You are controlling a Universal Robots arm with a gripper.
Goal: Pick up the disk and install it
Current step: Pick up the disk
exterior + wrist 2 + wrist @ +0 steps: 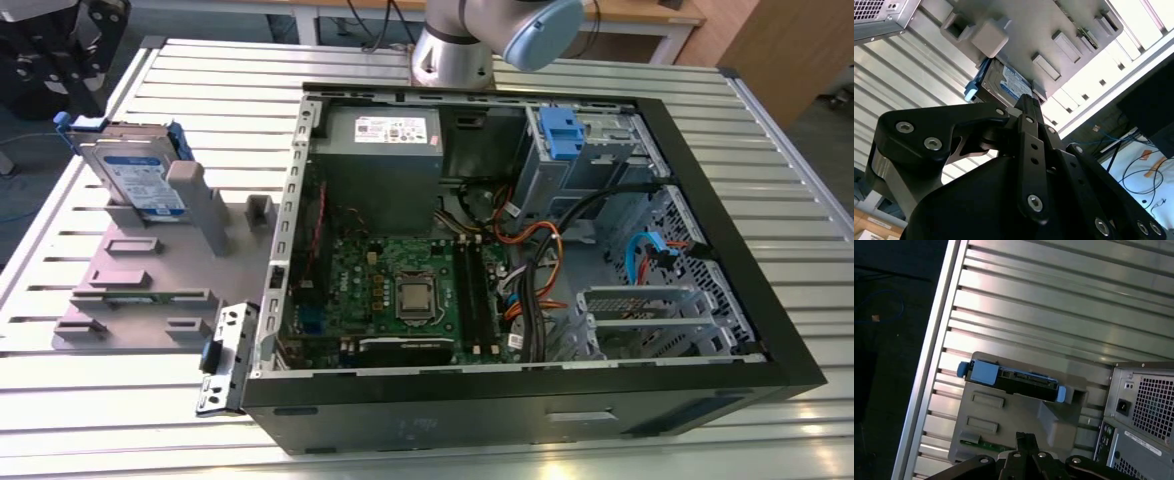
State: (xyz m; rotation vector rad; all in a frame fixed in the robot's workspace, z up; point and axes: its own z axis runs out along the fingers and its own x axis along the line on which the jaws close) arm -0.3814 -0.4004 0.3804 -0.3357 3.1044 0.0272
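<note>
The disk [134, 178] is stood on edge in a grey holder [140, 290] on the slatted worktop [214, 90], at the exterior view's left, just beside the open case [534, 410]. In both wrist views the pincer [1024, 438] [1026, 102] is seen clenched on nothing, kept apart from the disk and pointed toward it

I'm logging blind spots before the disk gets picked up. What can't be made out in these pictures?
The disk's lower edge: exterior view, behind the grey fixture's posts.
The disk's label: first wrist view, where the disk is seen edge-on.
The disk's face: second wrist view, partly covered by the gripper.
</note>
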